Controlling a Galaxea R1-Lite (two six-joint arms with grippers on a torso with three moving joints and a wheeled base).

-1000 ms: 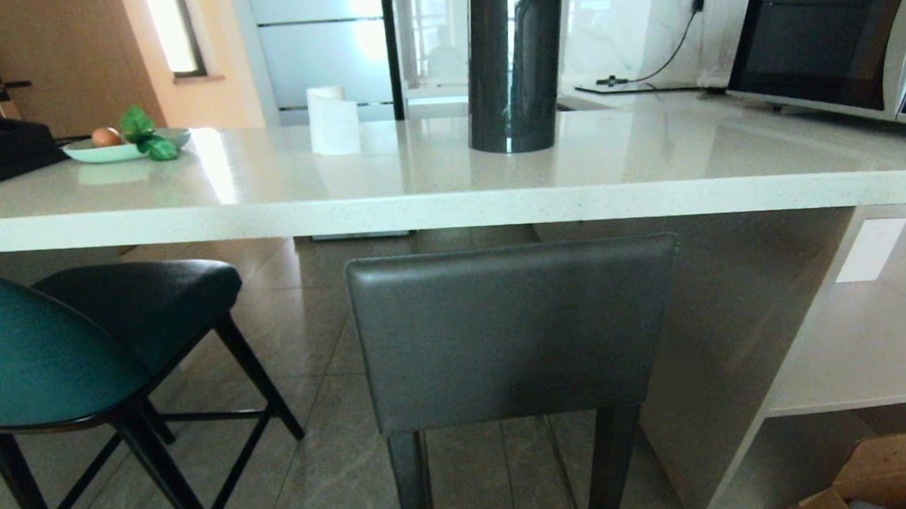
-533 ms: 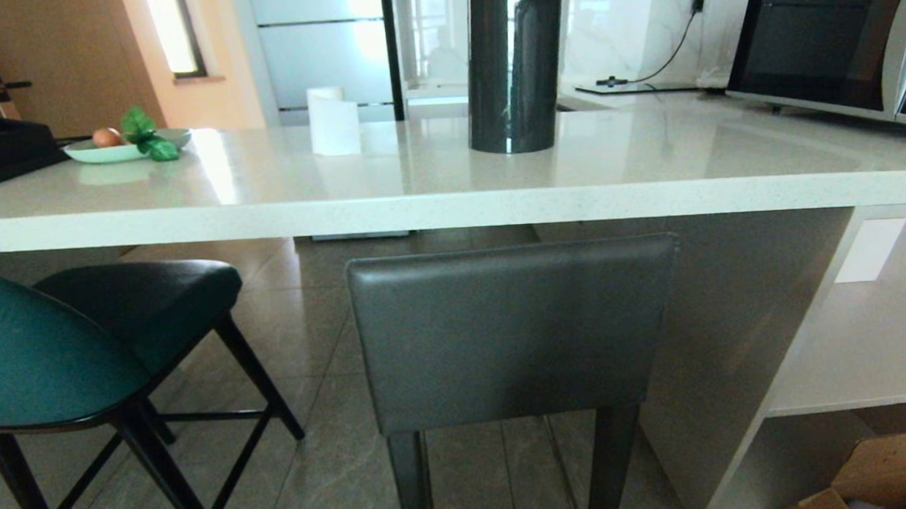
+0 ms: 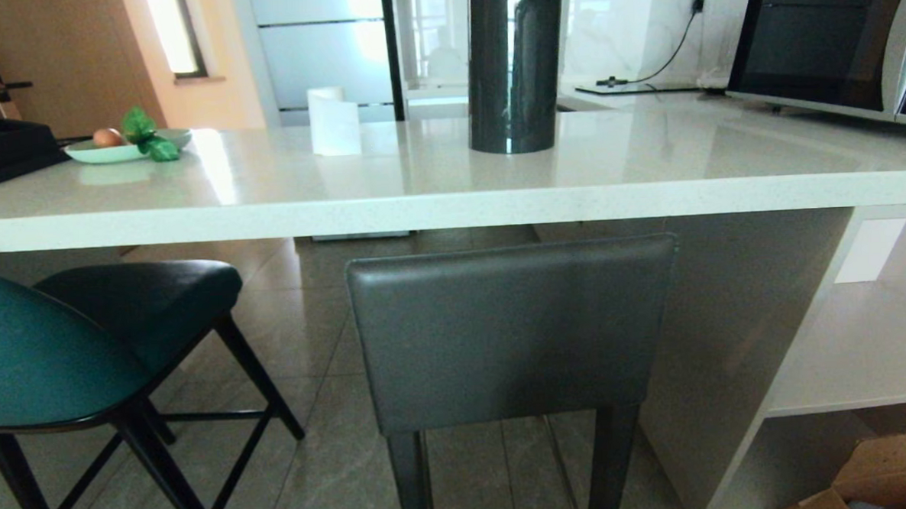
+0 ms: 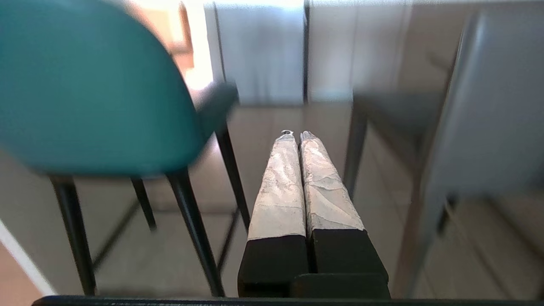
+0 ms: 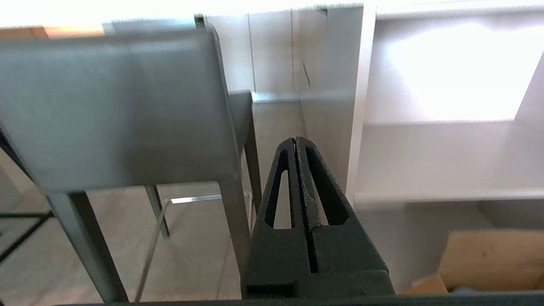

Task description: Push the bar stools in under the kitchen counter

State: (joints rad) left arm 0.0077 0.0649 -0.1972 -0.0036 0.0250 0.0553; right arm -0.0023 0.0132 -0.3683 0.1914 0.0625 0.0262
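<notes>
The dark grey leather stool [image 3: 510, 328] stands in the middle with its seat under the kitchen counter [image 3: 451, 209]. The teal stool [image 3: 37, 357] stands at the left, its black seat [image 3: 141, 299] partly under the counter's edge. Neither arm shows in the head view. My left gripper [image 4: 296, 136] is shut and empty, low in the gap between the teal stool [image 4: 89, 85] and the grey stool [image 4: 488, 119], touching neither. My right gripper [image 5: 294, 140] is shut and empty, beside the grey stool [image 5: 119, 110] and in front of the white panel leg [image 5: 335, 97].
On the counter stand a dark cylinder [image 3: 512, 61], a white paper roll [image 3: 332, 120], a plate with fruit and leaves [image 3: 123, 143] and a black box [image 3: 1, 148]. A microwave [image 3: 833, 31] sits at the right. Open white shelves [image 3: 870, 343] and a cardboard box [image 3: 883, 473] lie low right.
</notes>
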